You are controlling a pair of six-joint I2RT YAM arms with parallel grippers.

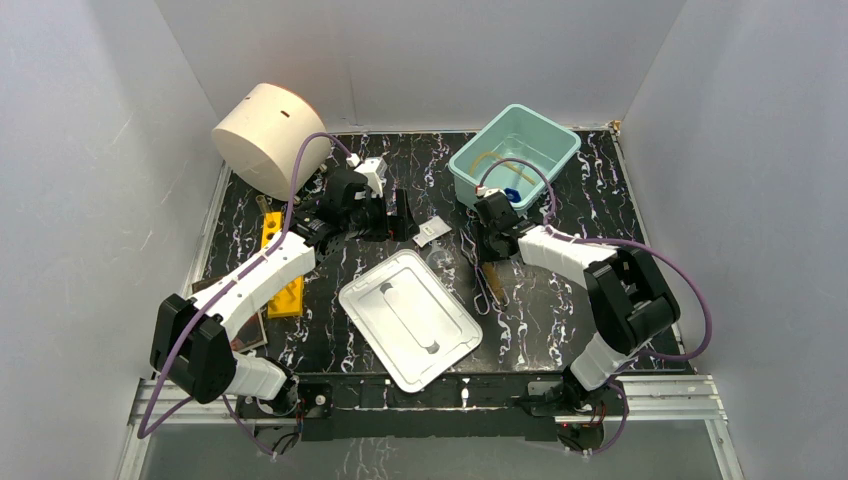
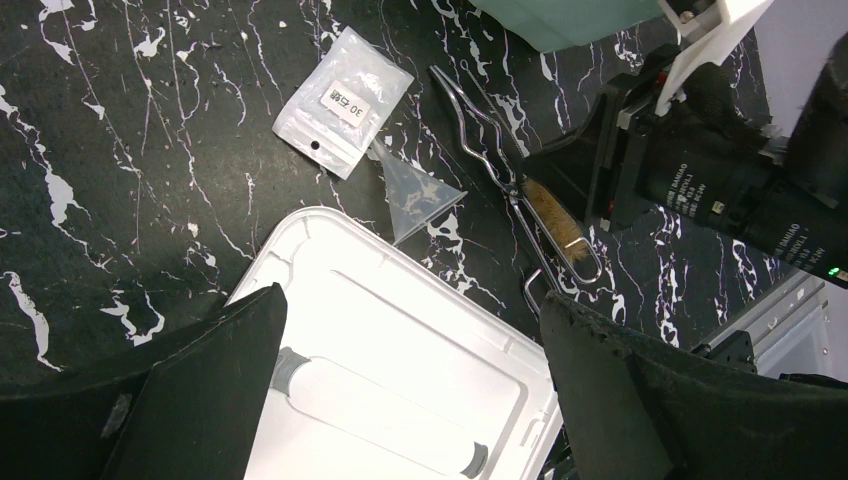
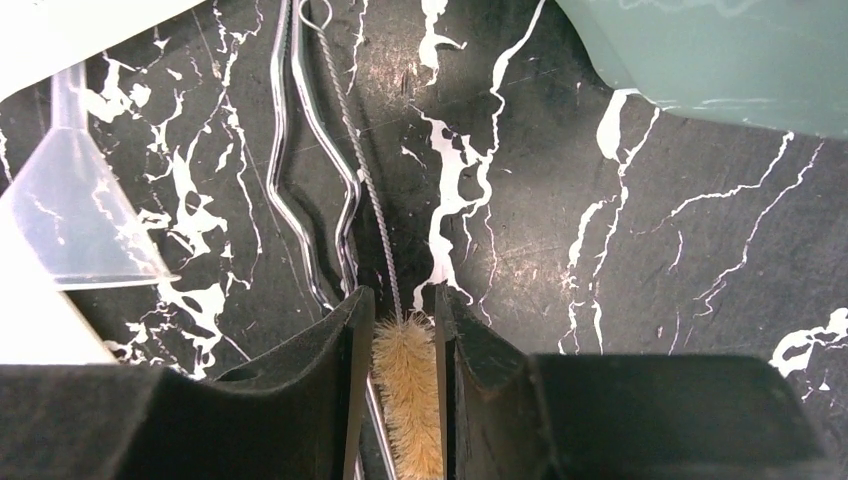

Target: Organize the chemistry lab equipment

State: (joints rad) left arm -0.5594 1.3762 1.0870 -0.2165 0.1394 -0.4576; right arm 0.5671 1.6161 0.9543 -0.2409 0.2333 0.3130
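Observation:
My right gripper [image 3: 400, 298] is low over the black marbled table, shut on the bristle head of a tan brush [image 3: 408, 390] whose twisted wire handle [image 3: 358, 165] runs away from the jaws. Thin metal tongs [image 3: 290, 150] lie right beside the brush, partly under the left finger. A clear funnel [image 2: 415, 195] and a white packet [image 2: 345, 100] lie just left of them. My left gripper [image 2: 415, 380] hangs open behind the white lid [image 2: 400, 330], holding nothing. A blue cap [image 1: 512, 195] sits inside the teal bin [image 1: 470, 160].
The teal bin stands at the back right, just behind the right gripper [image 1: 490, 255]. A cream cylinder [image 1: 265, 135] lies at the back left. A yellow block [image 1: 280, 270] and a dark book [image 1: 245, 330] lie under the left arm.

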